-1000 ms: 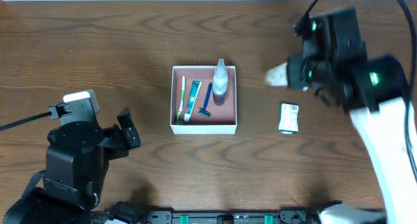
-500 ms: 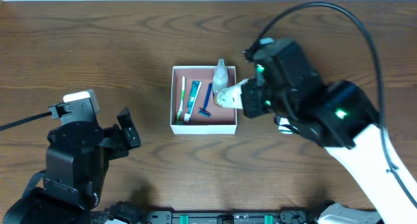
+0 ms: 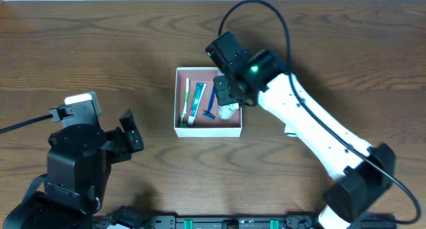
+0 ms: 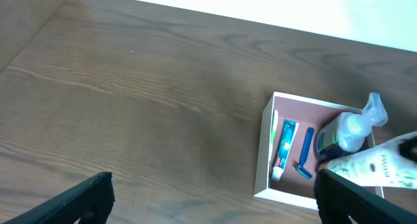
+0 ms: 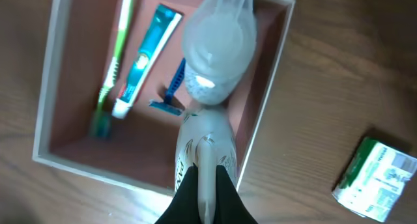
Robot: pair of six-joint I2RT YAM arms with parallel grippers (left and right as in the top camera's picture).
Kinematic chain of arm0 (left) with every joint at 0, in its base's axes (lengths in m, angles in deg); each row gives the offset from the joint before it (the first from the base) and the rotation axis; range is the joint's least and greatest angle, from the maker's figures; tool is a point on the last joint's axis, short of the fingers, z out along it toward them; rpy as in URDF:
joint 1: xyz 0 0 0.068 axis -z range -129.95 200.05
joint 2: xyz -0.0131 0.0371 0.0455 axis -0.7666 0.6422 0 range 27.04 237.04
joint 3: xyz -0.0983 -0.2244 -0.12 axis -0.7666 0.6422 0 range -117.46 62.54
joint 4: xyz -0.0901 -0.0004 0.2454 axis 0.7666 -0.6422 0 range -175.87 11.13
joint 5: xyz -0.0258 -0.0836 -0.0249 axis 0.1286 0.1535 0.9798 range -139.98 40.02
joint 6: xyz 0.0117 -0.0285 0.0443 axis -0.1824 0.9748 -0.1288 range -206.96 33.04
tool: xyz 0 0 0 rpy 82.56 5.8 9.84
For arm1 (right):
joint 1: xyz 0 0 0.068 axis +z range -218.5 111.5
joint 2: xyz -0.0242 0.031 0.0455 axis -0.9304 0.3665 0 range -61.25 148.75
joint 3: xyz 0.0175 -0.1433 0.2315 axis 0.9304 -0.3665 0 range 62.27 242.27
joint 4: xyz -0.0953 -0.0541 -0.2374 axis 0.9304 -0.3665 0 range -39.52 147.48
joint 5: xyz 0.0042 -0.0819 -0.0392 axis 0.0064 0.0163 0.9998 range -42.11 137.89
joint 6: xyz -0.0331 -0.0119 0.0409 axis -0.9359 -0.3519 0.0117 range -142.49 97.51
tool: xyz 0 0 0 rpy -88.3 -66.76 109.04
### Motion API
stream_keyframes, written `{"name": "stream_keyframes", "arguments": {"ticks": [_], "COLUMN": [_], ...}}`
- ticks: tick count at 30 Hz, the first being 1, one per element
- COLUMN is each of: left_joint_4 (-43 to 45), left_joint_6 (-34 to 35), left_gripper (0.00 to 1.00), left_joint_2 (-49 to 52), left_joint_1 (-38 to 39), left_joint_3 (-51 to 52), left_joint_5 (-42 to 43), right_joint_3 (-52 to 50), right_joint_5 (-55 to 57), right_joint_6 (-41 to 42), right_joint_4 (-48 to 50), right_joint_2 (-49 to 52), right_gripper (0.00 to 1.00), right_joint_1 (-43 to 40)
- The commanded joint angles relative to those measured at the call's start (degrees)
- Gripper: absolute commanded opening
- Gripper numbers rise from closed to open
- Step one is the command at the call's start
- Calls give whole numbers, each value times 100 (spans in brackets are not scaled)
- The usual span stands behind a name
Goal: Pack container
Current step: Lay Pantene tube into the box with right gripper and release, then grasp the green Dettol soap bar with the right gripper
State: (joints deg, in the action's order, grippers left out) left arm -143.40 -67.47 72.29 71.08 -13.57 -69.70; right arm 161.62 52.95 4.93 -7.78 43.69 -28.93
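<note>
A brown wood-grain worktop (image 3: 100, 42) fills the overhead view, its far edge meeting a pale strip along the top. The widest bare stretch lies left of and beyond the container (image 3: 206, 130), which sits near the middle of the worktop, well apart from every edge. The left arm (image 3: 76, 162) sits in the near left corner, well apart from the container, and its left fingers (image 4: 85, 198) are spread wide with nothing between them. The right arm (image 3: 313, 132) runs diagonally from the near right corner to the container's right side and covers part of it. The container is a shallow square box with thin white walls and a pinkish-brown floor. Inside, a green and white toothbrush (image 5: 114, 61) lies along the left wall. A toothpaste tube (image 5: 144, 55) lies just beside the toothbrush, then comes a blue razor (image 5: 172, 87). A clear bottle (image 5: 218, 42) lies along the right wall. The right fingers (image 5: 184, 201) are pinching a white tube (image 5: 205, 152) with green print, held over the container's near right corner, its far end close to the clear bottle. Whether the white tube touches the floor cannot be told. A green and white packet (image 5: 374, 172) lies on the worktop to the right of the container.
</note>
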Motion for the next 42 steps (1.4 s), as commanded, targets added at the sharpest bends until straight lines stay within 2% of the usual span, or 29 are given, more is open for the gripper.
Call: {"name": "stream_keyframes", "arguments": {"ticks": [1, 5, 6, 8, 9, 11, 13, 17, 21, 28, 35, 42], "left_joint_4": [-17, -17, -17, -17, -17, -17, -17, -17, -17, -17, -17, -17], "left_joint_6": [-31, -31, -31, -31, -31, -31, -31, -31, -31, -31, -31, -31], "left_gripper": [98, 98, 98, 98, 98, 98, 98, 98, 98, 98, 98, 98], "left_joint_2": [-2, -2, -2, -2, -2, -2, -2, -2, -2, -2, -2, -2], "left_joint_1": [-28, -28, -28, -28, -28, -28, -28, -28, -28, -28, -28, -28], "left_joint_3": [-28, -28, -28, -28, -28, -28, -28, -28, -28, -28, -28, -28], "left_joint_5": [-72, -72, -72, -72, -72, -72, -72, -72, -72, -72, -72, -72], "right_joint_3": [105, 105, 105, 105, 107, 107, 107, 107, 105, -107, -1840, -3220], "right_joint_5": [260, 424, 420, 422, 420, 420, 420, 544, 719, 586, 243, -258], "right_joint_6": [129, 122, 87, -63, -151, -177, -177, -177, -208, -286, -332, -503], "right_joint_4": [166, 332, 378, 400, 389, 275, 114, -221, -595, -1152, -319, 678], "right_joint_2": [122, 188, 177, 92, 15, -205, -511, -1228, -1932, -2083, -1714, -1115], "right_gripper": [1, 3, 14, 49, 62, 72, 77, 82, 83, 84, 99, 99], "right_joint_1": [-2, -2, -2, -2, -2, -2, -20, -190, -715, -2033, -2612, -2813]}}
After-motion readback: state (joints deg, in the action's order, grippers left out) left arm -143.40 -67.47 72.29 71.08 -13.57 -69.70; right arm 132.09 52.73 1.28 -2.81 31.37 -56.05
